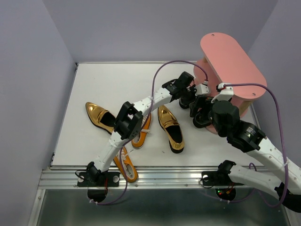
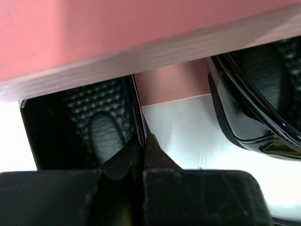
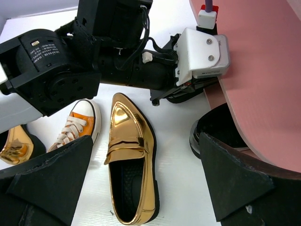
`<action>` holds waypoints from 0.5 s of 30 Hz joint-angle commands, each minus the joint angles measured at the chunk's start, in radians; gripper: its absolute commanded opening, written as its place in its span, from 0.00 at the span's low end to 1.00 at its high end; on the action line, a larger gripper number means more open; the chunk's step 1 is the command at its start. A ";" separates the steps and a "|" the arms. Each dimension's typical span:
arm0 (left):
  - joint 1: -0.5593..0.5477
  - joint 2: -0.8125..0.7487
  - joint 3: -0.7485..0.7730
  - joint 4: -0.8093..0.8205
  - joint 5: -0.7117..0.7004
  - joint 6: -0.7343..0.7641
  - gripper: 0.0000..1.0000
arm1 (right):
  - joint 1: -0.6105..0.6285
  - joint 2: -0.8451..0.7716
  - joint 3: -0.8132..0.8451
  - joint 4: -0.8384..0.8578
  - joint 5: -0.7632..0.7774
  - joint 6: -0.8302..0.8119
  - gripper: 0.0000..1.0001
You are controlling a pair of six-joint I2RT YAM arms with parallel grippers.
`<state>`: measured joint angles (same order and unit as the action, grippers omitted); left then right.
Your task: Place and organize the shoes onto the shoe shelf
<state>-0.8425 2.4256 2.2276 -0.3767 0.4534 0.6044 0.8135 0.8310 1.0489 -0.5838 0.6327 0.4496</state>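
The pink shoe shelf (image 1: 230, 61) stands at the back right. My left gripper (image 2: 143, 141) is shut on the side wall of a glossy black dress shoe (image 2: 89, 127), which lies under the shelf's lower board (image 2: 117, 37). The second black shoe (image 2: 263, 103) lies to its right, also partly under the board. My right gripper (image 3: 146, 141) is open and empty above the table, beside the shelf, with a gold loafer (image 3: 129, 160) showing between its fingers. An orange sneaker (image 3: 77, 125) lies left of that loafer. In the top view both grippers meet at the shelf's foot and hide most of the black shoes (image 1: 203, 121).
On the white table (image 1: 103, 80) lie the other gold loafer (image 1: 99, 117), the near gold loafer (image 1: 170, 127) and two orange sneakers (image 1: 141, 134) (image 1: 126, 165) under my left arm. Grey walls close in the table's left and back sides. The shelf's top board (image 3: 263, 70) is beside my right gripper.
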 commanded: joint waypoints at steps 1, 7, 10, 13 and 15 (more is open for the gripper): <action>-0.007 -0.046 0.095 0.163 0.047 0.006 0.00 | 0.009 -0.007 0.045 -0.002 0.022 0.012 1.00; -0.007 -0.048 0.095 0.182 0.047 0.006 0.00 | 0.009 -0.007 0.043 -0.004 0.024 0.017 1.00; -0.006 -0.046 0.098 0.193 0.051 0.006 0.00 | 0.009 -0.010 0.042 -0.008 0.027 0.018 1.00; -0.006 -0.036 0.109 0.194 0.054 0.011 0.00 | 0.009 -0.013 0.042 -0.011 0.028 0.020 1.00; -0.006 -0.026 0.116 0.199 0.060 0.012 0.00 | 0.009 -0.017 0.039 -0.014 0.033 0.020 1.00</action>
<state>-0.8425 2.4378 2.2440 -0.3244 0.4709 0.5945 0.8135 0.8310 1.0504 -0.6003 0.6331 0.4572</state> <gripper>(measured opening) 0.103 0.998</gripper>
